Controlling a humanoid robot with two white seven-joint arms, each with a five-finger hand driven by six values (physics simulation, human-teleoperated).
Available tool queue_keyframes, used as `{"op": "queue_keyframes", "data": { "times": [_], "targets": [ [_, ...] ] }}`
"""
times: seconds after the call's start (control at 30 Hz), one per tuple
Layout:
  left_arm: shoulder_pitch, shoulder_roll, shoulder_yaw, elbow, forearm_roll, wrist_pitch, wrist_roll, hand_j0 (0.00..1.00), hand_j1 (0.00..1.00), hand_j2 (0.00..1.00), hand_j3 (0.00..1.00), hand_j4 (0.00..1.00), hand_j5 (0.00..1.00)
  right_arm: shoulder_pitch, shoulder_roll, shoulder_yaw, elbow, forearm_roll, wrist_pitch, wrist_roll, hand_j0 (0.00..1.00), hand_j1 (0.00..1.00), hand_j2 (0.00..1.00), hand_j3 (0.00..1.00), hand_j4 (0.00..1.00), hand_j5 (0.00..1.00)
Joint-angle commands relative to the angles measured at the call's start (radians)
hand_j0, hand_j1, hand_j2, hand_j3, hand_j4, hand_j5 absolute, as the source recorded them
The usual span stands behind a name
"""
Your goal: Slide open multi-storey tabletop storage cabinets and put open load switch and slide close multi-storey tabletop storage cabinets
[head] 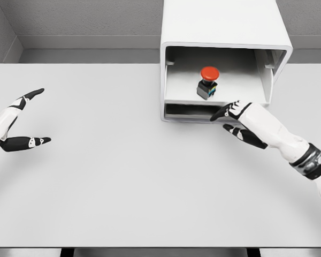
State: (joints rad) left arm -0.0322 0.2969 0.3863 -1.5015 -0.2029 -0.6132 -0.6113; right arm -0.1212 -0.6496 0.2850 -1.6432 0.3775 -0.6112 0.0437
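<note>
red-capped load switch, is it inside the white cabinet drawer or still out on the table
Inside. The red-capped grey load switch stands upright on the pulled-out drawer tray of the white tabletop cabinet.

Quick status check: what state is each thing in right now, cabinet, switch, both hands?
Storage cabinet: drawer slid open.
Load switch: upright inside the open drawer, red button on top.
Right robot hand: open, fingertips at the drawer's front edge.
Left robot hand: open, apart from everything, holding nothing.

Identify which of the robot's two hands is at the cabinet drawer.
The right hand: its fingers reach the drawer's front edge below the load switch. The left hand hovers apart, open.
</note>
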Motion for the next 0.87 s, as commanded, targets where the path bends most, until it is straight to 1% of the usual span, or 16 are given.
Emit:
{"op": "queue_keyframes", "data": {
  "times": [0.0, 0.07, 0.13, 0.23, 0.27, 0.3, 0.33, 0.4, 0.43, 0.47, 0.53, 0.77, 0.83],
  "targets": [
    [0.000, 0.001, 0.000, 0.000, 0.007, 0.002, 0.000, 1.00, 1.00, 1.00, 1.00, 1.00, 1.00, -0.003, 0.007, 0.017, 0.029, -0.005, 0.000, 0.001, 0.62, 0.62, 0.62, 0.62, 0.62, 0.62],
    [0.000, 0.001, 0.000, 0.000, 0.005, 0.002, 0.000, 1.00, 1.00, 1.00, 1.00, 1.00, 1.00, -0.034, 0.018, 0.031, 0.059, -0.005, 0.000, 0.001, 0.62, 0.62, 0.62, 0.62, 0.62, 0.62],
    [0.000, 0.001, 0.000, 0.000, 0.005, 0.002, 0.000, 1.00, 1.00, 1.00, 1.00, 1.00, 1.00, -0.048, 0.018, 0.031, 0.069, -0.006, 0.000, 0.001, 0.62, 0.62, 0.62, 0.62, 0.62, 0.62],
    [0.000, 0.001, 0.000, 0.000, 0.005, 0.002, 0.000, 1.00, 1.00, 1.00, 1.00, 1.00, 1.00, -0.045, 0.004, 0.026, 0.062, -0.011, 0.000, -0.002, 0.63, 0.63, 0.63, 0.63, 0.63, 0.63],
    [0.000, 0.001, 0.000, 0.000, 0.005, 0.002, 0.000, 1.00, 1.00, 1.00, 1.00, 1.00, 1.00, -0.032, -0.008, 0.025, 0.059, -0.014, 0.000, -0.004, 0.63, 0.63, 0.63, 0.63, 0.63, 0.63],
    [0.000, 0.001, 0.000, 0.000, 0.005, 0.002, 0.000, 1.00, 1.00, 1.00, 1.00, 1.00, 1.00, -0.028, -0.051, 0.019, 0.048, -0.014, 0.000, -0.008, 0.65, 0.65, 0.65, 0.65, 0.65, 0.65],
    [0.000, 0.001, 0.000, 0.000, 0.005, 0.002, 0.000, 1.00, 1.00, 1.00, 1.00, 1.00, 1.00, -0.006, -0.111, 0.002, 0.046, -0.035, 0.000, -0.015, 0.66, 0.66, 0.66, 0.66, 0.66, 0.66],
    [0.000, 0.001, 0.000, 0.000, 0.005, 0.002, 0.000, 1.00, 1.00, 1.00, 1.00, 1.00, 1.00, 0.069, -0.154, -0.104, 0.051, -0.055, 0.000, -0.015, 0.65, 0.65, 0.65, 0.65, 0.65, 0.65],
    [0.000, 0.001, 0.000, 0.000, 0.005, 0.002, 0.000, 1.00, 1.00, 1.00, 1.00, 1.00, 1.00, 0.094, -0.183, -0.130, 0.054, -0.066, 0.000, -0.015, 0.65, 0.65, 0.65, 0.65, 0.65, 0.65],
    [0.000, 0.001, 0.000, 0.000, 0.005, 0.002, 0.000, 1.00, 1.00, 1.00, 1.00, 1.00, 1.00, 0.103, -0.199, -0.135, 0.056, -0.074, 0.000, -0.015, 0.65, 0.65, 0.65, 0.65, 0.65, 0.65],
    [0.002, 0.001, 0.000, 0.000, 0.005, 0.002, 0.000, 1.00, 1.00, 1.00, 1.00, 1.00, 1.00, 0.107, -0.214, -0.136, 0.059, -0.077, 0.000, -0.015, 0.65, 0.65, 0.65, 0.65, 0.65, 0.65],
    [0.005, 0.002, 0.000, 0.000, 0.002, 0.002, 0.000, 1.00, 1.00, 1.00, 1.00, 1.00, 1.00, 0.113, -0.217, -0.136, 0.059, -0.077, 0.000, -0.015, 0.65, 0.65, 0.65, 0.65, 0.65, 0.65],
    [0.008, 0.014, 0.000, 0.000, 0.002, 0.002, 0.000, 1.00, 1.00, 1.00, 1.00, 1.00, 1.00, 0.114, -0.219, -0.136, 0.059, -0.077, 0.000, -0.015, 0.65, 0.65, 0.65, 0.65, 0.65, 0.65]
  ]
}}
